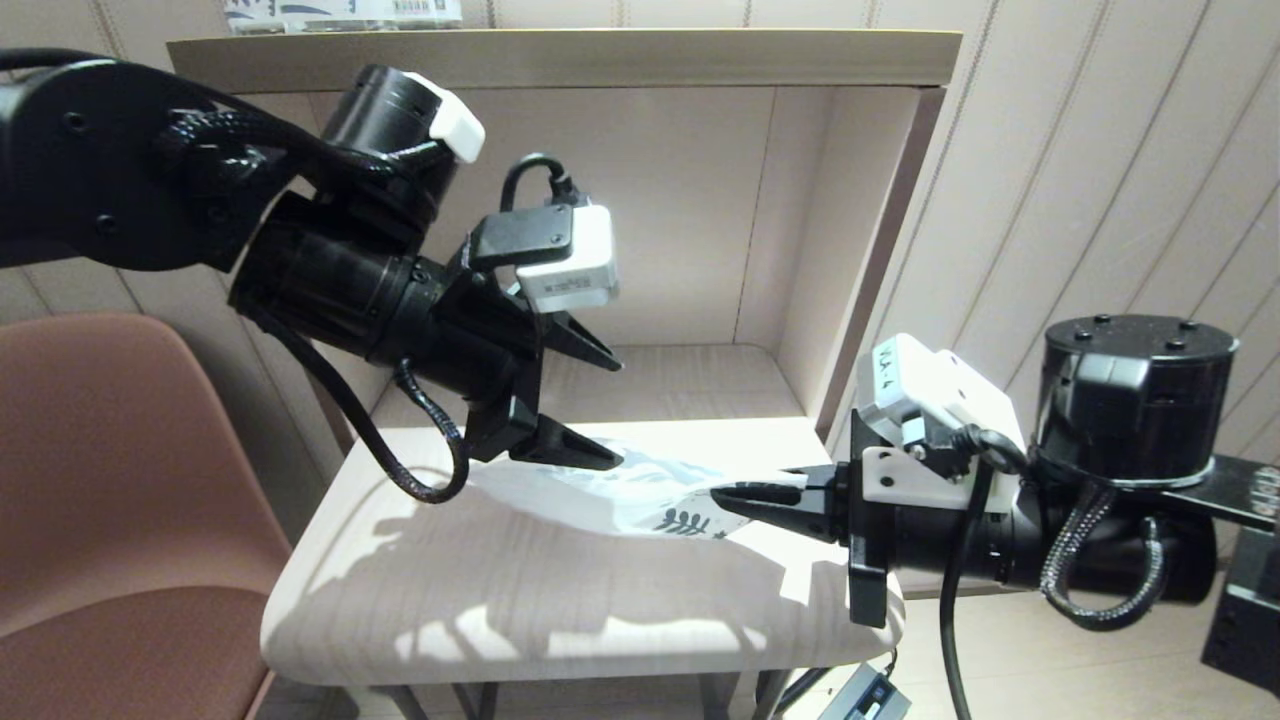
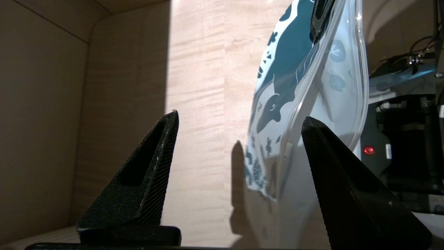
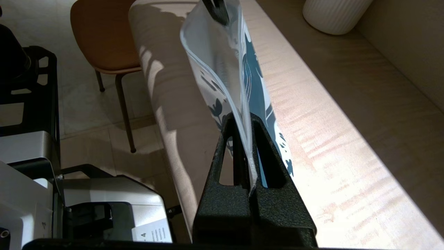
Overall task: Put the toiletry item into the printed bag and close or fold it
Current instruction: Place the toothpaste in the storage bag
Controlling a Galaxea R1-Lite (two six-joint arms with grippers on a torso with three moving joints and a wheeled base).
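Head view: the left gripper (image 1: 600,410) hangs over the wooden shelf (image 1: 560,560), jaws spread wide, its lower finger just above the far end of the printed bag (image 1: 640,495). The right gripper (image 1: 745,497) comes in from the other side, pinched tight on the bag's leaf-print end, which is lifted off the shelf. A brown chair (image 1: 110,500) sits at left.

Left wrist view: both fingers (image 2: 145,177) stand well apart, nothing between them; the bag (image 2: 312,104) hangs beside one finger.

Right wrist view: the fingers (image 3: 242,163) are clamped on the bag's edge (image 3: 225,69), held on edge above the shelf. A white ribbed mug (image 3: 334,15) stands at the back. The toiletry item can't be made out.
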